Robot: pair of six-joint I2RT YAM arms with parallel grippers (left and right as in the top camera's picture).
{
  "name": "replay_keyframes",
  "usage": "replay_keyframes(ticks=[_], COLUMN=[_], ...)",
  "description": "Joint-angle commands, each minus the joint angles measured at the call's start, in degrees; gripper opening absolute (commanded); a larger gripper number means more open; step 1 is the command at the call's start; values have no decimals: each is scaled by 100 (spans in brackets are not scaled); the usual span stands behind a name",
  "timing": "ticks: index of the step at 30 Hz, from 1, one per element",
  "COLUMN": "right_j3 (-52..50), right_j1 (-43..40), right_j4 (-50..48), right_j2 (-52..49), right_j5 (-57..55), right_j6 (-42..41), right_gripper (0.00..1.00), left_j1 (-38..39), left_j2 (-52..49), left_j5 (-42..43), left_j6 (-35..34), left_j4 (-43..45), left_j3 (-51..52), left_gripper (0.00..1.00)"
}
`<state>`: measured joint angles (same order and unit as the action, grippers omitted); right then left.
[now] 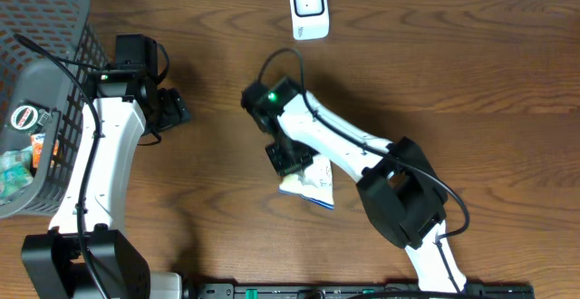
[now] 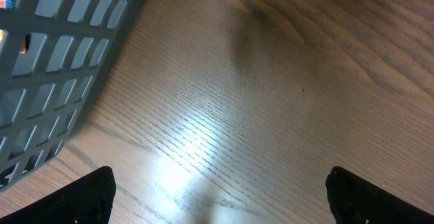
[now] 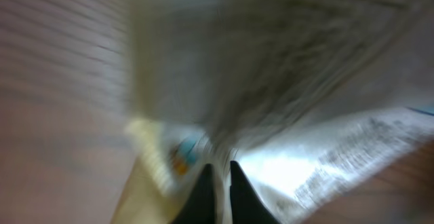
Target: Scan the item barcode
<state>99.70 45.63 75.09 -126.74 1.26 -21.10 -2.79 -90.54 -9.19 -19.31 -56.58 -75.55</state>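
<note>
The right gripper [image 1: 288,160] is pinched shut on an edge of the packet [image 1: 311,187], at mid-table toward the near edge. To do this well, I would keep the pinch firm, carry the packet to the scanner [image 1: 308,9] at the far edge, and hold the barcode steady before its window. The left gripper [image 1: 174,109] hangs wide open and empty beside the basket [image 1: 54,9]. The right wrist view is blurred, so I cannot find the barcode or tell whether the packet is lifted.
</note>
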Motion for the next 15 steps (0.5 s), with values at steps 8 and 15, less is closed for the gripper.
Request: replay_keyframes(ticks=[8,15], right_j3=[-782,262], right_j1=[35,-184], right_j4=[-459,280], right_j2=[0,0], right_j5=[367,-151], right_j6=[-144,37], right_gripper=[1,1], left_j1=[-4,-4], left_j2=[42,42], left_j5=[-50,-50], left_j6=[-9,-9], left_j4=[-15,-15], left_j3=[-31,-31], left_gripper=[98,98])
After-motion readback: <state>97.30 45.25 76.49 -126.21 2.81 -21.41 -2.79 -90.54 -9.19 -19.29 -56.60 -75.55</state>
